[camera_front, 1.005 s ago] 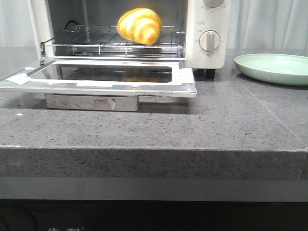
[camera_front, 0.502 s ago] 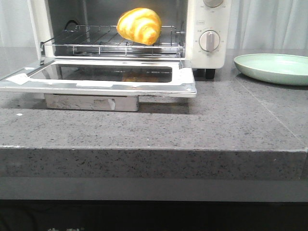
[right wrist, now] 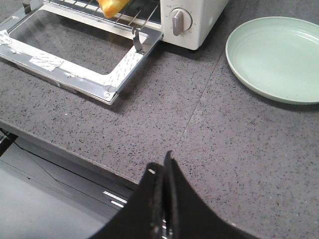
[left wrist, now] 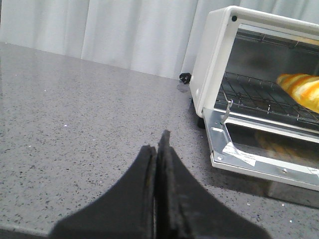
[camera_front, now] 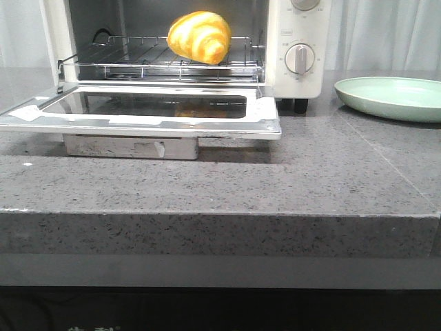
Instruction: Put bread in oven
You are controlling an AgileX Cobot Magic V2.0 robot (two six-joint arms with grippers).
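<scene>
The bread is seated on the wire rack inside the oven, toward the rack's right half and close to its front edge, tilted with its pointed end down toward the right. Only a slice of it is caught at the frame edge in the left wrist view and in the right wrist view.

The glass door is dropped fully open and lies roughly level, projecting forward over the grey speckled countertop. A faint orange reflection of the bread is seen in the door glass. Two round dials are seen on the oven's right panel, the lower one in full, the upper one cut off by the frame.

A pale green plate is set on the countertop right of the oven, apart from it, with nothing on it.

No arm is seen in the front view. The left gripper is clenched, fingers pressed together with nothing between them, held over the countertop left of the oven. The right gripper is likewise pressed closed on nothing, positioned near the counter's front edge, well apart from both door and plate.
</scene>
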